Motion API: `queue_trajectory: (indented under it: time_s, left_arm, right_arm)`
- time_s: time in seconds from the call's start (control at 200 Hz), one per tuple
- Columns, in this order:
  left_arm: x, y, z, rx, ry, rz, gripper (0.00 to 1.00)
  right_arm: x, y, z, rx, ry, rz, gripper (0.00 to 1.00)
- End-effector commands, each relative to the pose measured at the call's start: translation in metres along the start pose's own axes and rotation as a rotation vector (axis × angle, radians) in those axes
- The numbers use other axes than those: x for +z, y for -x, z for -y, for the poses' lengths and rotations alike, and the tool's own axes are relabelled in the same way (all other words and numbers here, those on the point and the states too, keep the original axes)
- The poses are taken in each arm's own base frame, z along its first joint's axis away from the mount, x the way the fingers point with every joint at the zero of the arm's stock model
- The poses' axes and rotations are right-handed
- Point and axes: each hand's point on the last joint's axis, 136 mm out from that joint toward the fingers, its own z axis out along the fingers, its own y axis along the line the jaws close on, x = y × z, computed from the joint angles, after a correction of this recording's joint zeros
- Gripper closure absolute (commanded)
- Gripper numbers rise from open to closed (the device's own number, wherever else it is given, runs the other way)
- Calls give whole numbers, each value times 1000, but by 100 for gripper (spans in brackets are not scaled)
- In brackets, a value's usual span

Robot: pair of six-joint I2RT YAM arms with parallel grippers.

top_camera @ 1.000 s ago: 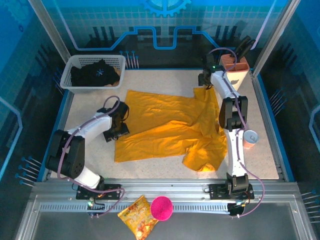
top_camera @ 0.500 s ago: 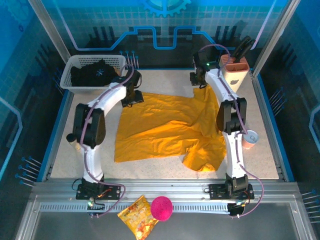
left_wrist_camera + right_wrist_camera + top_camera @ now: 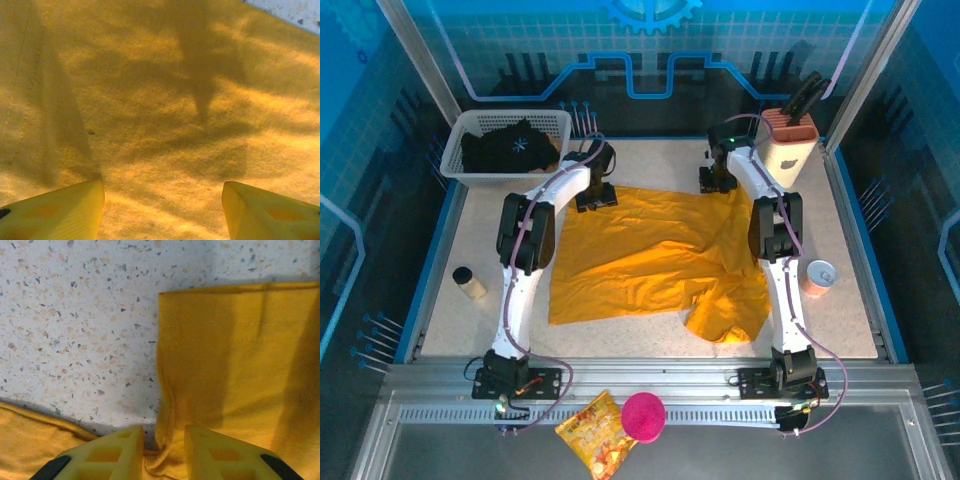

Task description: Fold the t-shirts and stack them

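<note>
The top camera looks down from high behind on the whole speckled white table (image 3: 865, 320). Both wrist cameras face down, close over the mustard-orange cloth t-shirt (image 3: 650, 250), which all views share.

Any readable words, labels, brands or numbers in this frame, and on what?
No text is readable.
Print on the snack bag: too small and blurred.
White starburst on the black t-shirt: a sign, no letters.
Markings on the can: too small to tell.

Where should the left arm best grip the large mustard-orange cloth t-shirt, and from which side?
Probably the far left corner of the mustard-orange cloth t-shirt, from straight above: it lies flat there, so the open left fingers can pinch up its hemmed edge.
</note>
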Motion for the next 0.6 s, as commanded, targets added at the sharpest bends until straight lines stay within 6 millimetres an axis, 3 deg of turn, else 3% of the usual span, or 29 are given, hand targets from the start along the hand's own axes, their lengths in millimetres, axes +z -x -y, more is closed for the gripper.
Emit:
queue_trajectory:
  time_s: [0.0,0.285,0.596]
  left_arm:
    - [6,1,-8,25,45,-20,36]
    - [26,13,-13,4,35,-65,35]
    - [39,36,-25,-59,14,-64,35]
  right_arm:
    - [19,-4,-4,58,60,-43,70]
    - [51,8,-12,200,215,-69,63]
    - [64,36,-32,275,367,11,57]
